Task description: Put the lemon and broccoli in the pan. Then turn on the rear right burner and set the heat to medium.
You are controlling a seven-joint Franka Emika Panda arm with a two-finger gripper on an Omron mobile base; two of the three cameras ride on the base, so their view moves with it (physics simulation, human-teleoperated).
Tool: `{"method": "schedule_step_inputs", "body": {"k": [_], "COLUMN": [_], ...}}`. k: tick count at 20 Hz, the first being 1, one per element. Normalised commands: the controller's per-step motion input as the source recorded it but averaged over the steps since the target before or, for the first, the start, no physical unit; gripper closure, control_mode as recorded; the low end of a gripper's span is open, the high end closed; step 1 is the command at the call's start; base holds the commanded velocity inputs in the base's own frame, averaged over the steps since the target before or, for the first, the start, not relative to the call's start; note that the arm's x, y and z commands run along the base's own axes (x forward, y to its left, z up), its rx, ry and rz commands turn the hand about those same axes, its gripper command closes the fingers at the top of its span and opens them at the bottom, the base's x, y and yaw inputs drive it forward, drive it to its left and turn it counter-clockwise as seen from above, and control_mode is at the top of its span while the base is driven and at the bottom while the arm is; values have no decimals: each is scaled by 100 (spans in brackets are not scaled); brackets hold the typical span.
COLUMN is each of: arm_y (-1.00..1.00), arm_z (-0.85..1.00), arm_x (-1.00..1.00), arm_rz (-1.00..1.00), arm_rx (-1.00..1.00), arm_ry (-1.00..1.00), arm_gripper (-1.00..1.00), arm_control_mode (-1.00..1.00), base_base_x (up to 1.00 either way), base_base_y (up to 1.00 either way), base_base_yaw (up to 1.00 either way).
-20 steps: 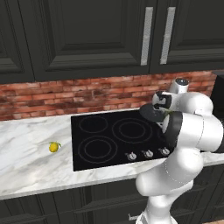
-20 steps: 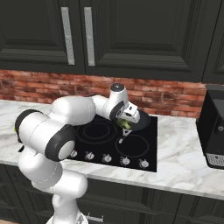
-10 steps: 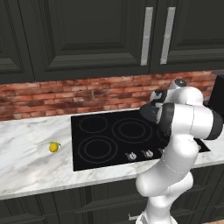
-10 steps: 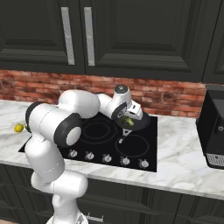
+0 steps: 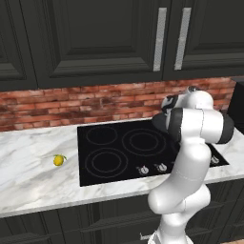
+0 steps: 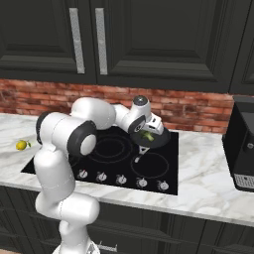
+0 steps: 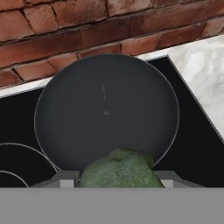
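In the hand view, the broccoli (image 7: pixel 117 169) sits at the bottom centre of the frame between the two finger tips of the end effector (image 7: pixel 117 177), which is clamped on it. Above it in that frame lies the round dark pan (image 7: pixel 107 109), resting on the black cooktop (image 7: pixel 192 144) just below the brick wall (image 7: pixel 87 30); the floret overlaps the pan's lower rim.

In the right base view, the end effector (image 6: pixel 145 137) appears at frame centre with the green broccoli (image 6: pixel 147 135) in its grip, over the pan (image 6: pixel 158 141) at the upper right of the cooktop (image 6: pixel 106 149). The lemon (image 6: pixel 21 145) lies on the marble counter (image 6: pixel 208 178) at the far left edge.

In the left base view, the lemon (image 5: pixel 58 160) rests on the counter (image 5: pixel 28 181) at the left, just beside the cooktop (image 5: pixel 119 152), well apart from the arm at the right.
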Motion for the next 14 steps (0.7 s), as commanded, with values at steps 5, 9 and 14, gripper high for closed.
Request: {"method": "schedule_step_inputs", "body": {"k": [5,9,14], "arm_y": [0,0,0], "arm_z": [-19,-16,-14], "arm_x": [27,21,13], "arm_rz": [0,0,0], "arm_rx": [0,0,0], "arm_ry": [0,0,0], "arm_gripper": [100,100,100], "arm_control_mode": [-100,-100,-100], "base_base_x": [0,0,0], "base_base_y": [0,0,0], "base_base_yaw": [0,0,0]}}
